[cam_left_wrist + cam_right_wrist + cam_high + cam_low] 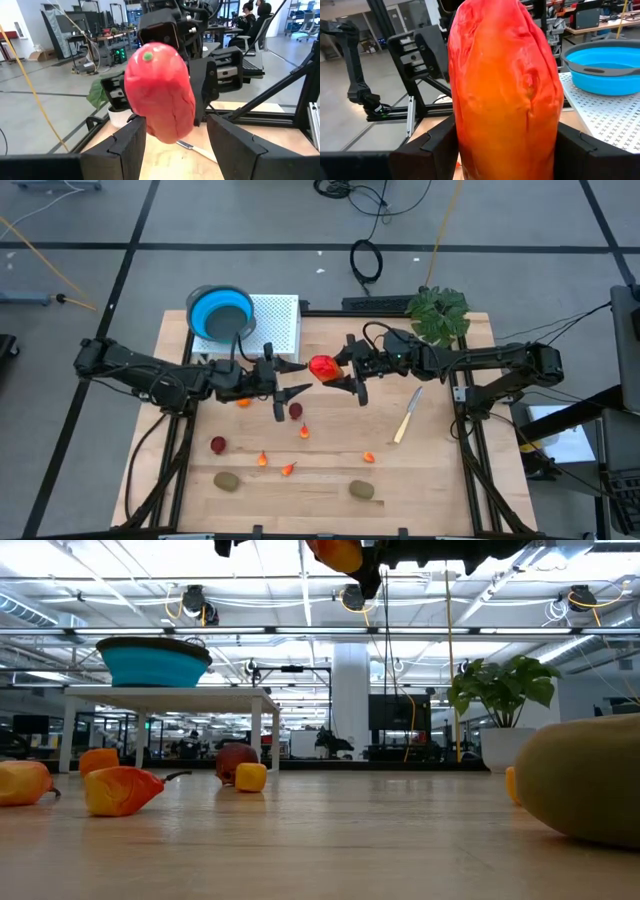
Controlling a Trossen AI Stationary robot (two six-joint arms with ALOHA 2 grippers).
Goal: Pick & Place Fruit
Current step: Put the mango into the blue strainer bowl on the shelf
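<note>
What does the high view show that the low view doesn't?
Only the high view shows both grippers: the right gripper shut on the red-orange fruit, the left gripper open facing it, plus the pale yellow utensil and both kiwis. Only the low view shows the room behind the table and the white rack's legs under the bowl. Both show the blue bowl, the plant, the raised fruit and small fruits on the wood.

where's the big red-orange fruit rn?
High view: the red-orange fruit is mid-table, held off the wood in the right gripper, with the left gripper open just beside it.
</note>
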